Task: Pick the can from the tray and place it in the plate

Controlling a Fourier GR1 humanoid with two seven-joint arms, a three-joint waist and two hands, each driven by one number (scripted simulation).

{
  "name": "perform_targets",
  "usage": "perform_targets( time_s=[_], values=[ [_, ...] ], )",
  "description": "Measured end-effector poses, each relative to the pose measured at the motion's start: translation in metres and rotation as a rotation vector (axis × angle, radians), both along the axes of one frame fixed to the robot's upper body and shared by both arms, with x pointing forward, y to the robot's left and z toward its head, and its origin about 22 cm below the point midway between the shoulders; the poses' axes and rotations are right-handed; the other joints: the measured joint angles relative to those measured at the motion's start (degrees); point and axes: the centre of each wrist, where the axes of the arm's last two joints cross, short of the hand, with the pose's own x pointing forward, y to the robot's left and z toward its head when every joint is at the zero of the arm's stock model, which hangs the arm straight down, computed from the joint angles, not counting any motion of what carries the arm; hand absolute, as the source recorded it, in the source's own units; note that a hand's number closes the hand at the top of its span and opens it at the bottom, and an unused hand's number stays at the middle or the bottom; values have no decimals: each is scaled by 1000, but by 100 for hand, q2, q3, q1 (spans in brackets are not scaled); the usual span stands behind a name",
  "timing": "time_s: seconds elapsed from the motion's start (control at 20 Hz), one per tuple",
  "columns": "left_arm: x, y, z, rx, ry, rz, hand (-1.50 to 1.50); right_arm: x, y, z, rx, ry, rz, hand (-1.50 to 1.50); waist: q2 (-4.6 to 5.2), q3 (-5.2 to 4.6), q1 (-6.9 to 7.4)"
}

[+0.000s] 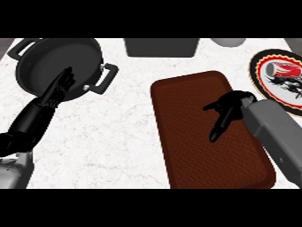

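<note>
While the right hand (pixel 226 113) hangs over the brown tray (pixel 199 168), let's take stock of the head view. That tray runs from about the centre down towards five o'clock, a long rounded slab with a textured top, and the right hand sits over its upper right part, fingers stretched out straight and pointing down towards six o'clock, thumb out to the side, nothing in its hold. The grey forearm behind it comes in from the four o'clock corner.

Now the can (pixel 286 70): it's over at three o'clock, lying on its side on the plate (pixel 265 59), red and white against the plate's pale centre. The plate has a dark rim with a gold scalloped band and a black figure painted just below the can, and its right part runs off the view's edge. It sits just beside the tray's upper right corner, apart from the hand.

Across at ten o'clock, a dark pot (pixel 45 60) with two loop handles stands on the pale marbled surface (pixel 114 133). The left hand (pixel 56 91) shows over the pot's lower rim, fingers straight and up towards twelve o'clock, open and holding nothing, its arm coming up from the eight o'clock corner.

Up at twelve o'clock a dark grey box-shaped container (pixel 161 47) is cut by the top edge, and a pale rounded object (pixel 227 41) peeks in at one o'clock.
</note>
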Motion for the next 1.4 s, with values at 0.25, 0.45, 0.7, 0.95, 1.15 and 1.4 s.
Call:
perform_targets(
  time_s=[0.25,0.45,0.7,0.95,1.15,1.4],
  values=[
    [-2,2,-4,-1,2,-2,0,-9,13,-6,-18,3,37,-150,-29,-26,-3],
    [-3,3,-2,-4,-4,-1,0,-14,15,-5,-18,-23,72,150,-21,-37,-20],
    [3,4,-2,-3,-4,3,0,-24,24,-3,-79,-106,145,150,-12,-34,-41],
    [3,0,-3,-9,7,-8,0,-34,55,13,-360,-432,305,150,-5,39,3],
    [2,0,-3,-3,10,-8,0,-53,86,6,-550,-718,358,150,21,84,28],
    [5,4,-1,0,10,3,0,-78,107,-8,-695,-1024,318,150,60,100,-40]
  ],
)
